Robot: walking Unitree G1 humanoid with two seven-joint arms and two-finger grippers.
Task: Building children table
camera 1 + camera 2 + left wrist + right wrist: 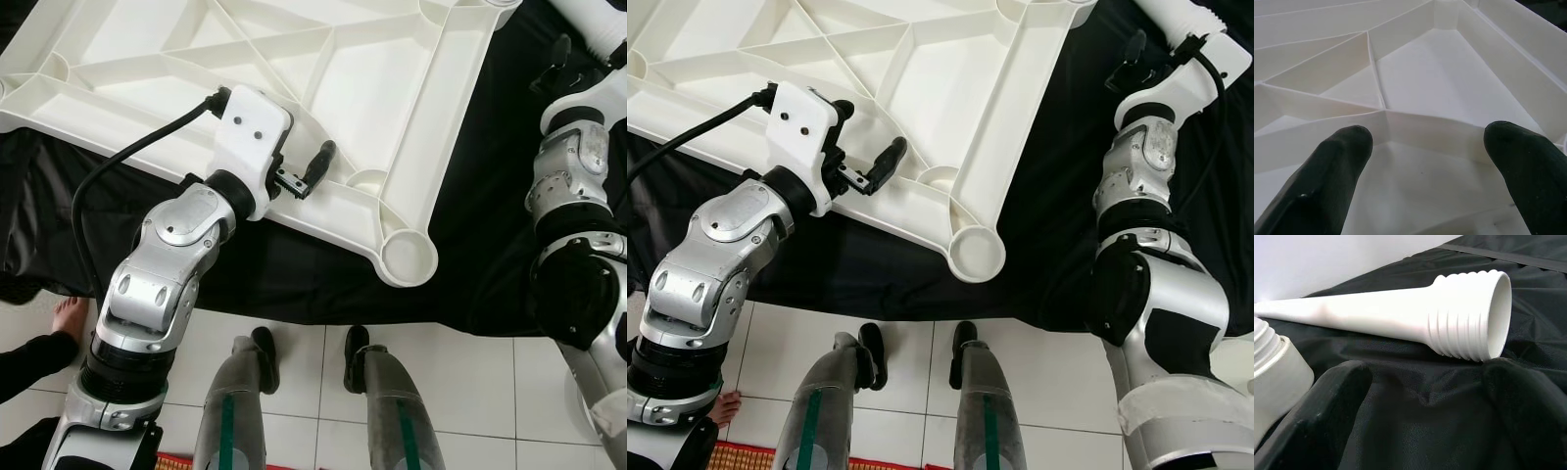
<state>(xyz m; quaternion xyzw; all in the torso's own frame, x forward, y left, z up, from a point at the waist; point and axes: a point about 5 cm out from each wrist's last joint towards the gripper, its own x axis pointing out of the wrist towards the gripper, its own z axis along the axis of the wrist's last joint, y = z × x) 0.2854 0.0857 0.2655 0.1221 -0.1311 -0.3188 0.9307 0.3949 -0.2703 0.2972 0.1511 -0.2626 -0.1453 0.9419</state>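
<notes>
An upturned white tabletop (323, 88), ribs facing up, lies on a black cloth (480, 196). The left pincer (306, 176) hovers spread over its near edge; the right pincer (1425, 406), fingers apart, faces a threaded white table leg (1400, 316) on the cloth.

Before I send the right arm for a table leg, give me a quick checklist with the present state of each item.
1. Tabletop upside down, ribs up: ok.
2. Near corner socket bare, ready for a leg: ok.
3. Left gripper open over the ribbed underside, holding nothing: ok.
4. Right gripper open, aimed at the threaded leg: ok.
5. Leg lies on the black cloth, threaded end toward the fingers: ok.
6. Second leg's position free of the grasp path: cannot tell.
</notes>
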